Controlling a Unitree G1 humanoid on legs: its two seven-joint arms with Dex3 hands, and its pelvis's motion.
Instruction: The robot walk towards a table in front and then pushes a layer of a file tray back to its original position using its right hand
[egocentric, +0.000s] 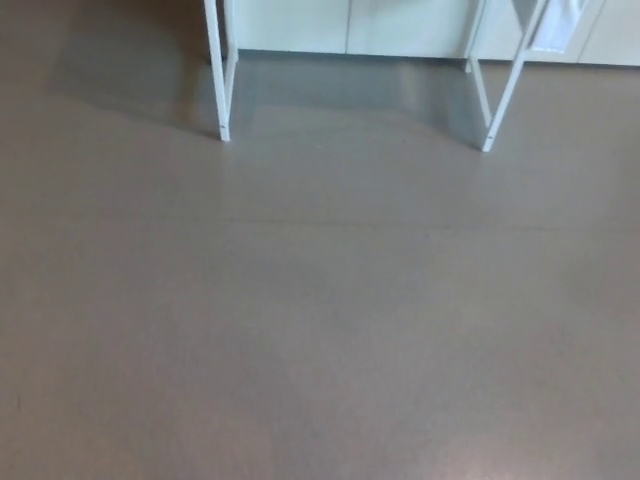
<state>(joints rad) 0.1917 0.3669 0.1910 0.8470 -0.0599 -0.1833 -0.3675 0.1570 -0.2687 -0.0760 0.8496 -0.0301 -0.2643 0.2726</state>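
- The floor (320, 320) fills almost the whole head view: a smooth grey-brown surface, faintly glossy, with a thin seam line running across it from nine o'clock to three o'clock a little above the middle.
- A darker shadow patch (130, 75) lies on the floor toward eleven o'clock, reaching from the left edge to the left-hand table leg.
- A pale wall base or cabinet front (350, 25) runs along the top edge at twelve o'clock, split by vertical joints into panels.
- The table shows only by its white legs: the left-hand pair (220, 70) at eleven o'clock and the right-hand pair (500, 85) at one o'clock, each pair slanting together toward its foot on the floor.
- A small white piece (557, 25) hangs beside the right-hand legs at the top edge; what it is cannot be told.
- The tabletop is cut off above the frame, so the file tray cannot be seen and its layer cannot be placed.
- Neither robot hand shows, so their fingers cannot be judged, nor how the tray lies relative to the right hand.
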